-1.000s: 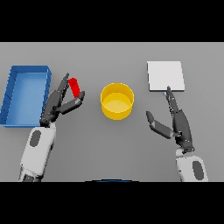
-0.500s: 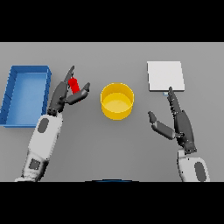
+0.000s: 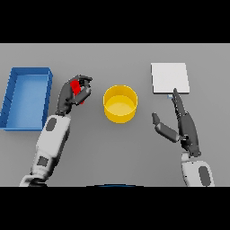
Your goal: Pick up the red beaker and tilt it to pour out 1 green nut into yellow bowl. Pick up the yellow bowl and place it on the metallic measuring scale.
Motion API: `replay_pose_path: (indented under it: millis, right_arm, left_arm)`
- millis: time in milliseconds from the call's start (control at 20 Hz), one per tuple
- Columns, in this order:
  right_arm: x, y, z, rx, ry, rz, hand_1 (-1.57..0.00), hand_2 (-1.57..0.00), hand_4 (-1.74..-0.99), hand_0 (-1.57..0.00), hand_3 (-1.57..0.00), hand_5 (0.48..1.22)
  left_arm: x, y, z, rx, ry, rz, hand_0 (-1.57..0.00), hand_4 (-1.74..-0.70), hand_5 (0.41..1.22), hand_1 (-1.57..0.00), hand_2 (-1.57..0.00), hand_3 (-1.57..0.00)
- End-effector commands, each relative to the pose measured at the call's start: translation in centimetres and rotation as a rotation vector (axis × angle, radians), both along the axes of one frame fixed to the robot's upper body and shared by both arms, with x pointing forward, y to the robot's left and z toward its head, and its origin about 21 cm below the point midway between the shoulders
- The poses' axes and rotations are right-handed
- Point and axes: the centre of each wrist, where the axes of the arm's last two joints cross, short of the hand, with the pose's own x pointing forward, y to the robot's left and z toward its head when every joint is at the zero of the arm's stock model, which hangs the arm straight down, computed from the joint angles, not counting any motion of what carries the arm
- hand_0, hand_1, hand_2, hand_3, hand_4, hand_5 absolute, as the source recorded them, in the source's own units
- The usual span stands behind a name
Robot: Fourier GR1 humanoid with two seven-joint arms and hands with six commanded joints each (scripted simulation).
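Now your left hand (image 3: 74, 93) has its fingers and thumb curled round the beaker (image 3: 76, 87), pinching it so that only a strip of red shows between the dark fingers. You can see the hand and beaker sit left of the bowl (image 3: 120, 104), near it but apart, with a gap of grey surface (image 3: 117, 58) between them. Whether the beaker stands upright or leans you cannot tell, since the fingers cover most of it. The nut does not show.

You have the bowl in the middle of the scene, standing upright on the surface, its yellow inside open to view. Nothing touches it.

Your right hand (image 3: 182, 128) lies at the right and nearer than the bowl, fingers straight and spread, thumb held out toward the left, holding nothing. Its longest fingertip reaches up to the near edge of the scale (image 3: 170, 77), which you see as a pale flat square at the far right, well apart from the bowl.

At the far left you have a blue bin (image 3: 10, 96), just left of the left arm.
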Motion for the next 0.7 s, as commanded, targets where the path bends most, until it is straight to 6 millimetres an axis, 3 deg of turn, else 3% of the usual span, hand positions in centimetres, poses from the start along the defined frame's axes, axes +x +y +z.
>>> replay_pose_path:
  millis: [0, 100, 200, 250, 350, 650]
  right_arm:
    - [0.1, -0.2, -0.1, 0.013, -0.002, 0.003, 0.00, 0.00, -1.239, 0.00, 0.00, 0.648]
    - [0.0, -0.4, -0.3, 0.006, 0.007, 0.001, 0.00, 0.00, -1.239, 0.00, 0.00, 0.648]
    - [0.0, 0.0, 0.0, 0.011, -0.005, 0.005, 0.00, 0.00, -1.242, 0.00, 0.00, 0.650]
    - [-0.2, -0.2, -0.1, 0.021, -0.005, 0.008, 0.00, 0.00, -1.250, 0.00, 0.00, 0.647]
    - [-0.1, -0.3, 0.0, 0.023, 0.001, 0.009, 0.00, 0.00, -1.255, 0.00, 0.00, 0.644]
    - [-0.3, 0.0, -0.4, 0.007, -0.005, 0.015, 0.00, 0.00, -1.236, 0.00, 0.00, 0.644]
  left_arm:
    - [0.1, -0.4, 0.1, 0.040, -0.001, 0.003, -0.76, -1.52, 0.999, -0.78, -0.84, -0.88]
    - [0.3, -0.9, 0.1, 0.087, -0.032, -0.015, -1.05, -1.59, 1.079, -1.07, -1.11, -1.06]
    - [0.4, -0.8, 0.3, 0.082, -0.028, -0.020, -1.24, -1.64, 1.130, -1.25, -1.27, -1.15]
    - [0.5, -0.5, 0.5, 0.082, -0.027, -0.022, -1.30, -1.60, 1.148, -1.31, -1.33, -1.24]
    - [0.3, -0.8, 0.3, 0.087, -0.029, -0.031, -1.40, -1.54, 1.174, -1.41, -1.42, -1.36]
    - [0.9, -0.2, 2.5, -0.082, -0.108, -0.056, -1.53, -1.69, 1.140, -1.53, -1.53, -1.52]
